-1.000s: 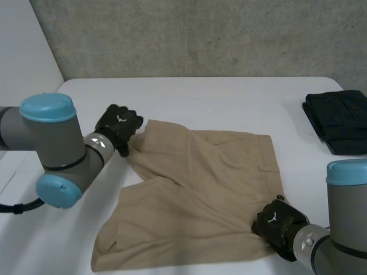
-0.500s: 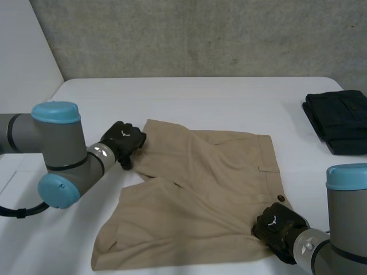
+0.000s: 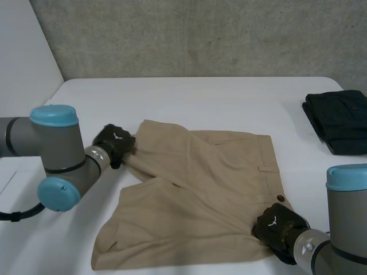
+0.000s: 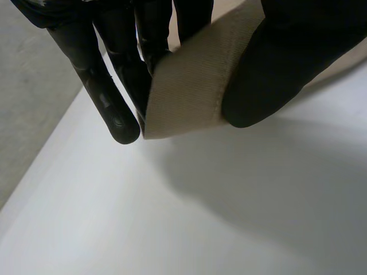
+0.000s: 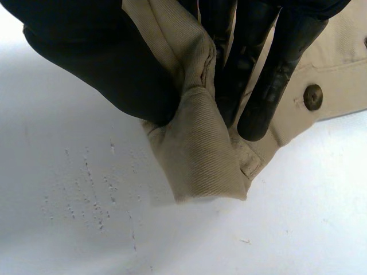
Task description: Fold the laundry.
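**Both robot hands grip the beige shorts on the table**

Nearest the camera, the right robot hand [image 3: 280, 225] is clenched on the near right corner of the beige shorts [image 3: 195, 195]. The right wrist view shows a bunched fold of the cloth pinched between its thumb and its fingers [image 5: 269, 69]. A small brown button [image 3: 280, 199] sits on the band just beside that hand. The pinched corner rests on the white table [image 3: 218, 103].

The shorts lie spread over the middle of the table. The near hem lies along the front, towards the left, and a raised fold runs slantwise across the cloth.

Further back, at the far left corner of the shorts, the left robot hand [image 3: 114, 142] grasps the cloth's edge. Its wrist view shows a flat strip of hem held between the thumb and straight fingers [image 4: 114, 109], lifted clear of the table.

Further back still, on the right, a dark folded garment [image 3: 339, 120] lies at the table's right edge, well apart from the shorts. A grey concrete wall [image 3: 200, 34] stands behind the table.
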`<state>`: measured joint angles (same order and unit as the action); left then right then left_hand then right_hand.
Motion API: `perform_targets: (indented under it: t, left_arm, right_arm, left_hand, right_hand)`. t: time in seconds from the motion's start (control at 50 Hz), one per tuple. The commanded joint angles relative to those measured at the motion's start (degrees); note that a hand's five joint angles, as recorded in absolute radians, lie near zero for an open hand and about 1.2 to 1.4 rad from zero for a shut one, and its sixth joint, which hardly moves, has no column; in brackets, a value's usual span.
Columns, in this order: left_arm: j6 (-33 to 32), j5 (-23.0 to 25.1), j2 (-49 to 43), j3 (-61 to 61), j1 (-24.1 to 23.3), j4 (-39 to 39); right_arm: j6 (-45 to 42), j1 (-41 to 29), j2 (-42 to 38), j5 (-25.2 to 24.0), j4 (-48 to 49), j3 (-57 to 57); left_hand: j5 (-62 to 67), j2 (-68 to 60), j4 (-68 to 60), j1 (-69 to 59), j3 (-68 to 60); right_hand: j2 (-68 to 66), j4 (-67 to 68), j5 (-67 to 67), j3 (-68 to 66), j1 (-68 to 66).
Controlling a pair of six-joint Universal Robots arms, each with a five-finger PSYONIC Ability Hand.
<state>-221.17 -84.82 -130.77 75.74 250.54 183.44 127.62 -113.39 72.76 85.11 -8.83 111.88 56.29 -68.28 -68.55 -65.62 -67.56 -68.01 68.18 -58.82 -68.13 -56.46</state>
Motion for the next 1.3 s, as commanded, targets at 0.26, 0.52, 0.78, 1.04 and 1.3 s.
perform_targets:
  t: [0.26,0.52,0.78,1.04,1.3]
  left_arm:
    - [1.09,-5.01,0.78,3.45,2.58,1.39]
    - [14.43,-4.22,19.91,10.38,2.93,1.22]
    - [17.79,3.61,36.72,27.88,-2.25,-8.70]
    - [25.52,3.34,41.74,34.91,-6.56,-20.58]
    - [24.91,-4.21,33.56,36.33,-9.99,-19.18]
  right_arm:
    - [1.05,-0.07,0.01,0.05,0.83,-0.52]
    - [6.41,-0.25,1.33,-1.09,2.85,-2.80]
    - [17.39,-0.07,2.74,-4.96,3.11,-8.34]
    - [20.83,0.10,2.91,-4.43,6.89,-8.43]
    - [21.70,0.02,2.82,-4.25,8.39,-7.91]
  left_hand:
    - [5.23,-3.24,-2.97,-5.90,-3.96]
    - [-37.57,39.56,39.83,36.90,38.84]
    - [-31.20,33.19,33.46,30.53,32.47]
    - [-28.99,30.98,31.25,28.32,30.26]
    - [-7.83,9.82,10.09,7.16,9.10]
  right_hand:
    - [-11.99,11.82,-11.18,-11.87,-23.54]
    - [-11.99,11.82,-11.18,-11.87,-23.54]
    - [-11.99,11.82,-11.18,-11.87,-23.54]
    - [-11.99,11.82,-11.18,-11.87,-23.54]
    - [-11.99,11.82,-11.18,-11.87,-23.54]
